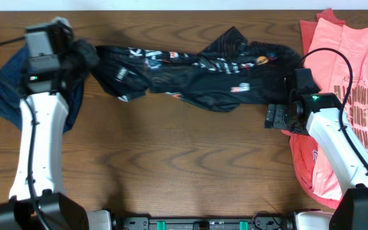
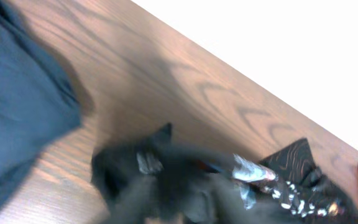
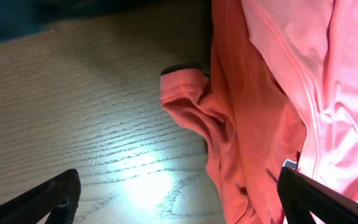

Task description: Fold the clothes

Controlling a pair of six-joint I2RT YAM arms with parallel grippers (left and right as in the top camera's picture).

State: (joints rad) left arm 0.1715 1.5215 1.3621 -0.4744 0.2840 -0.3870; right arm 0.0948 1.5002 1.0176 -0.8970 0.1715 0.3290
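Observation:
The black jersey (image 1: 197,70) with orange lines and logos lies stretched and crumpled across the far part of the table. My left gripper (image 1: 85,59) is opening at its left end. In the blurred left wrist view the black cloth (image 2: 291,180) bunches over the jaws and hides them. My right gripper (image 1: 275,118) is open and empty, just below the jersey's right end. In the right wrist view its fingers (image 3: 179,202) are spread wide over bare wood beside a coral-pink T-shirt sleeve (image 3: 191,102).
Coral-pink printed T-shirts (image 1: 350,64) lie in a heap along the right edge, partly under my right arm. A dark navy garment (image 1: 2,89) lies at the far left and also shows in the left wrist view (image 2: 17,106). The wooden table (image 1: 171,160) spreads in front.

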